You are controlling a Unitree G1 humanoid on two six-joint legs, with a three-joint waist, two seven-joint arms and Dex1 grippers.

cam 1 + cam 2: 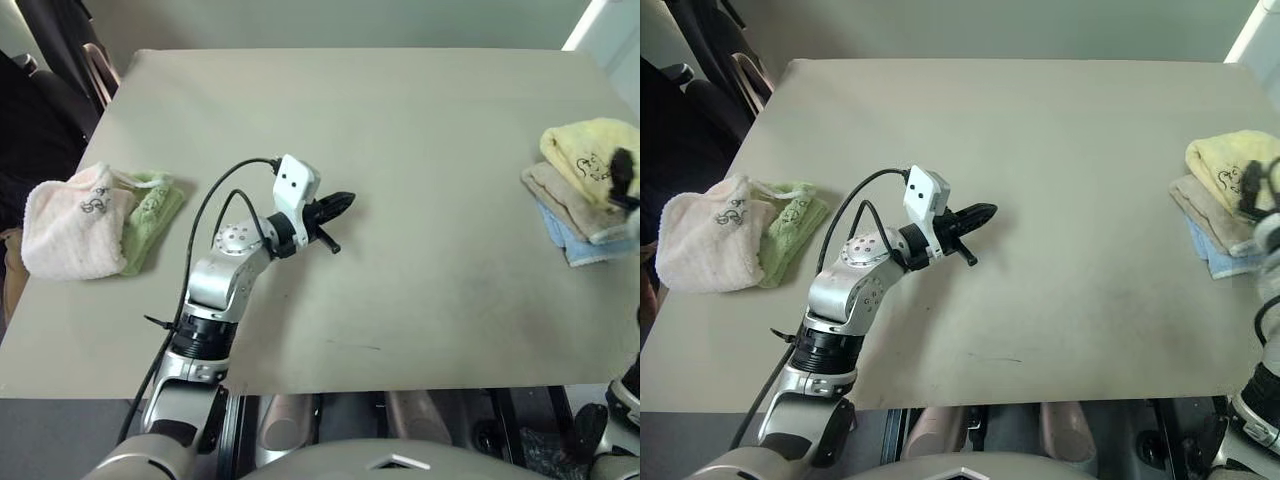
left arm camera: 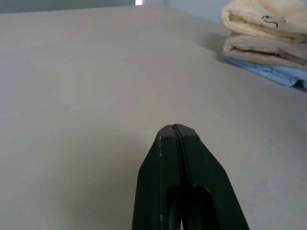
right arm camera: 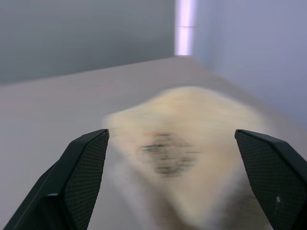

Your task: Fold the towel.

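Five towels on one table

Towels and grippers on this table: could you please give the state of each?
Yellow towel: folded, top of the right stack.
Tan towel: folded, under it.
Blue towel: folded, bottom.
Pink towel: bunched.
Green towel: bunched.
Left gripper: shut, empty.
Right gripper: open.
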